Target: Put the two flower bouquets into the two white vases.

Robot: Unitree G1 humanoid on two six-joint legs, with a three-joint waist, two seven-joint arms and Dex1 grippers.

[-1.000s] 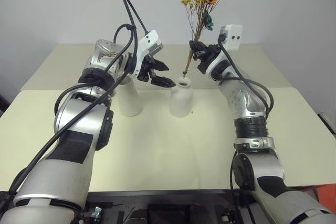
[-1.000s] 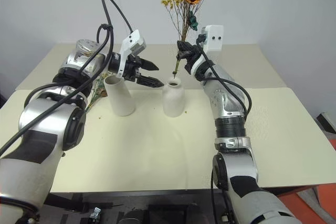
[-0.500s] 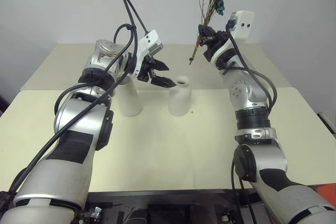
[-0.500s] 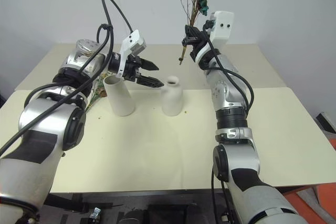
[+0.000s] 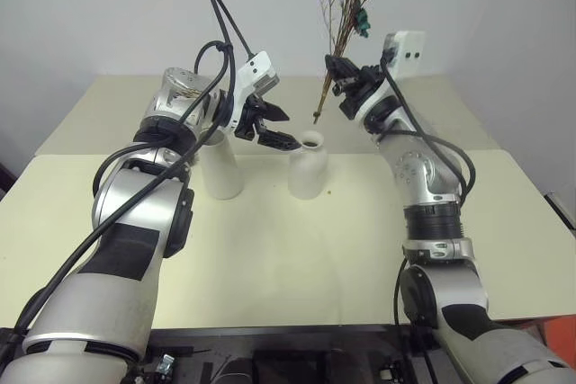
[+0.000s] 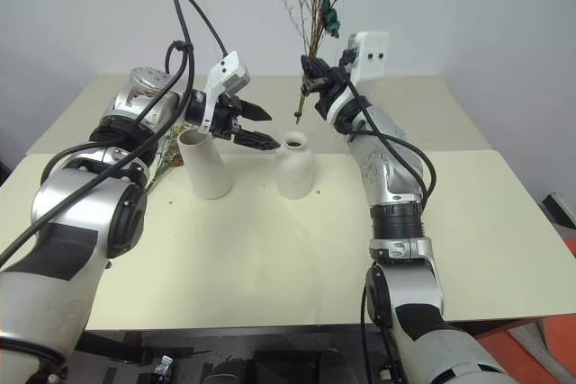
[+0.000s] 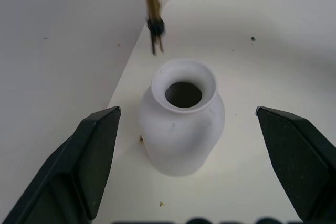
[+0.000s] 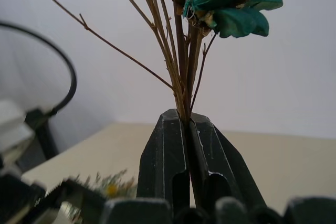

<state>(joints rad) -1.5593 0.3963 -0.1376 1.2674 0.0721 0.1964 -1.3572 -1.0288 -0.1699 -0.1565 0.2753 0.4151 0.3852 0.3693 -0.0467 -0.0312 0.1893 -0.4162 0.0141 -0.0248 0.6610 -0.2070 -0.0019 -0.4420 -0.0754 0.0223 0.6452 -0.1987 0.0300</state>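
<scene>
risk: stem ends beside narrow bottle vase (image 5: 308, 165) mouth may catch rim, topple it | right tool (image 5: 340, 79) clamped on yellow bouquet (image 5: 346, 6) | left tool (image 5: 277, 129) wide open, empty

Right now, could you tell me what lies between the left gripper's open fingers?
The narrow-necked white vase stands between the left gripper's spread fingers, touching neither, in the left wrist view. The bouquet's stem tips hang above and just beyond its mouth, held by the right gripper.

The right gripper (image 8: 186, 129) pinches the brown stems of a dried bouquet (image 8: 184, 51), teal leaves (image 8: 231, 3) above its fingers.
</scene>
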